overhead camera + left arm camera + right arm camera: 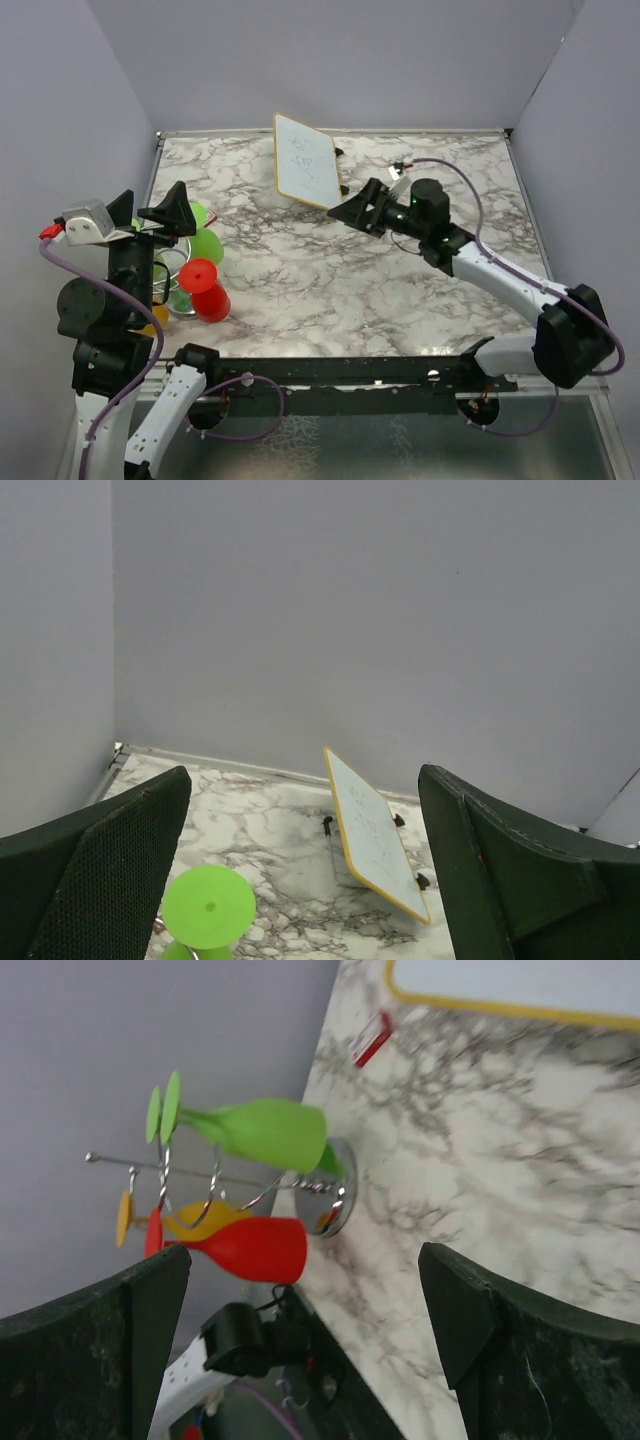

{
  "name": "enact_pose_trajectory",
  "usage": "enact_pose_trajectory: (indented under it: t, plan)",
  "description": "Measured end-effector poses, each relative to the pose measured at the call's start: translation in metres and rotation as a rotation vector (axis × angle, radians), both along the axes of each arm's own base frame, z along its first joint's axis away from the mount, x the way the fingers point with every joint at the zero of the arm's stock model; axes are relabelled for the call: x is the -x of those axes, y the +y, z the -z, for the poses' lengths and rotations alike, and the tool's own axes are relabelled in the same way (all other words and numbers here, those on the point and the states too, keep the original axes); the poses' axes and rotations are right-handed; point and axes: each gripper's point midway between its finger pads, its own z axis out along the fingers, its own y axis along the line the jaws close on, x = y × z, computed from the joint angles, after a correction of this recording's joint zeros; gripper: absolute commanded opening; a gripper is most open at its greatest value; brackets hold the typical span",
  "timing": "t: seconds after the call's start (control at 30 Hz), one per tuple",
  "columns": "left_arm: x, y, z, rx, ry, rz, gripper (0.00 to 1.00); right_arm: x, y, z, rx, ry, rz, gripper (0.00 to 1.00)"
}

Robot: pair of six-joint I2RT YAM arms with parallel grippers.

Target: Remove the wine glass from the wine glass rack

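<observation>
The chrome wine glass rack (176,268) stands at the table's left edge, close to the left arm. Plastic wine glasses hang upside down from its wire arms: green (204,243), red (206,291) and yellow (157,314). The right wrist view shows the rack's mirror base (340,1200), a green glass (255,1132), the red glass (245,1248) and the yellow one (190,1222). My left gripper (148,212) is open and empty above the rack; a green glass foot (208,907) lies below it. My right gripper (340,212) is open and empty at mid-table, facing the rack from a distance.
A white board with a yellow rim (305,160) leans tilted at the back centre, also in the left wrist view (375,835). A small red tag (372,1038) lies on the marble. Grey walls enclose the table on three sides.
</observation>
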Motion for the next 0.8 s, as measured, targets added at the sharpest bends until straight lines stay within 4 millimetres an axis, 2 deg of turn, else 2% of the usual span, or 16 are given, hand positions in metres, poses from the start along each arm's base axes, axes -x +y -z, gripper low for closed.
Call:
enact_pose_trajectory:
  t: [0.1,0.23,0.33,0.43,0.63,0.8]
  plan:
    - [0.004,-0.003,-0.001,0.003,0.008,0.022,0.99,0.023,0.052,0.007,-0.053,0.067,-0.132,1.0]
    - [0.008,-0.006,-0.002,0.01,0.014,0.048,0.99,0.053,0.12,0.002,-0.125,0.112,-0.282,0.97]
    - [0.011,-0.007,-0.003,0.012,0.017,0.056,0.99,0.077,0.163,-0.007,-0.174,0.125,-0.375,0.95]
    - [0.014,-0.007,-0.005,0.02,0.016,0.06,0.99,0.103,0.197,-0.018,-0.218,0.131,-0.454,0.91]
    - [0.018,-0.007,-0.004,0.031,0.021,0.066,0.99,0.136,0.237,-0.031,-0.282,0.159,-0.546,0.83]
    - [0.02,-0.007,-0.004,0.039,0.027,0.073,0.99,0.145,0.25,-0.018,-0.288,0.213,-0.549,0.75]
